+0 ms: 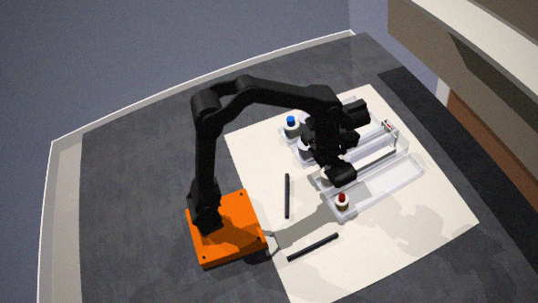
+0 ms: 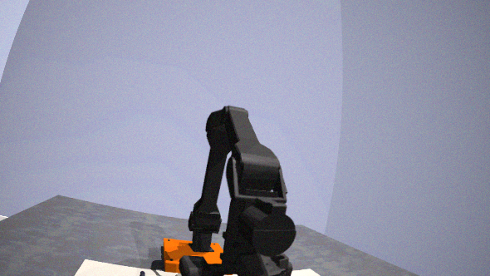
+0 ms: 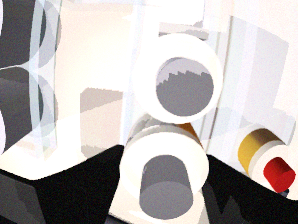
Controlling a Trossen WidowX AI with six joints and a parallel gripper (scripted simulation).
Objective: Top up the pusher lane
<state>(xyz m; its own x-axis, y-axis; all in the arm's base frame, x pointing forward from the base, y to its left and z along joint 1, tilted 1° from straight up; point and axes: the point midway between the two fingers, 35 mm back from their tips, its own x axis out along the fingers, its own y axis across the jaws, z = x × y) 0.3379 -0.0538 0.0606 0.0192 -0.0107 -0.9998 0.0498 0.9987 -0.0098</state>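
My gripper [image 3: 163,157] is shut on a white jar with a grey cap [image 3: 166,190], in front of the sprung lane [image 1: 376,159]. Its black fingers are on either side of the jar. A second white jar with a grey cap [image 3: 185,87] stands in the lane directly behind the held one. It overlaps the held jar's lower part in the wrist view, with a strip of orange showing between them. A grey plate edge [image 3: 183,30] shows behind the second jar. The held jar's base and the front stop are hidden, so I cannot tell whether it touches the lane floor.
A red-capped jar [image 1: 342,202] [image 3: 265,160] with a yellow band stands in the neighbouring lane on the right. A blue-capped jar [image 1: 292,128] and dark jars [image 3: 15,107] stand in lanes on the other side. Two black bars [image 1: 287,196] [image 1: 313,246] lie on the white mat [image 1: 387,260].
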